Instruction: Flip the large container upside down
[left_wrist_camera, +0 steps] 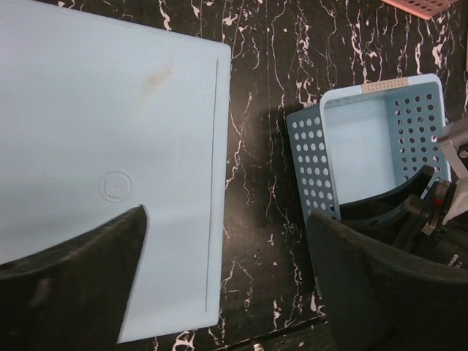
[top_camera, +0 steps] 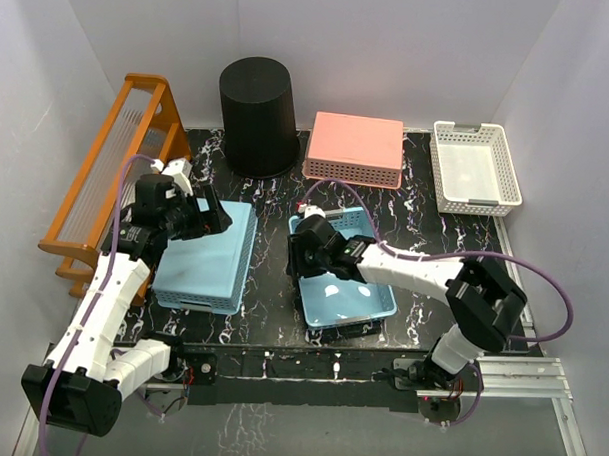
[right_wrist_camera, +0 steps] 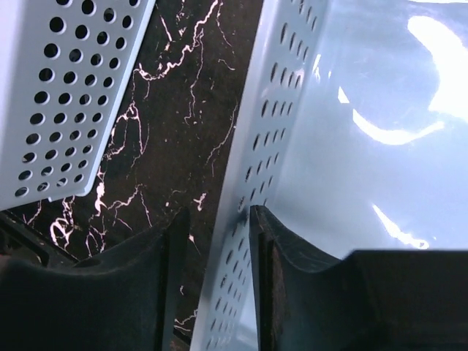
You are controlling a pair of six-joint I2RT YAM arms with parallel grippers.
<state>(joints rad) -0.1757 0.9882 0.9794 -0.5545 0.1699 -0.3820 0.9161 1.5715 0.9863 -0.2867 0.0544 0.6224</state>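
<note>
The large black round bucket (top_camera: 258, 116) stands at the back of the table, left of centre, far from both grippers. My left gripper (top_camera: 210, 220) is open and empty, hovering over the right edge of an upturned blue basket (top_camera: 208, 260); in the left wrist view its fingers straddle that edge (left_wrist_camera: 227, 216). My right gripper (top_camera: 302, 250) straddles the left wall of an upright blue basket (top_camera: 347, 290). In the right wrist view (right_wrist_camera: 218, 212) one finger touches the perforated wall (right_wrist_camera: 256, 146) from inside and the other stands a little off it outside.
An upturned pink basket (top_camera: 355, 148) lies right of the bucket. A white basket (top_camera: 475, 169) sits at the back right. An orange wooden rack (top_camera: 106, 171) stands along the left wall. The two blue baskets leave a narrow strip of black marbled table (left_wrist_camera: 263, 146) between them.
</note>
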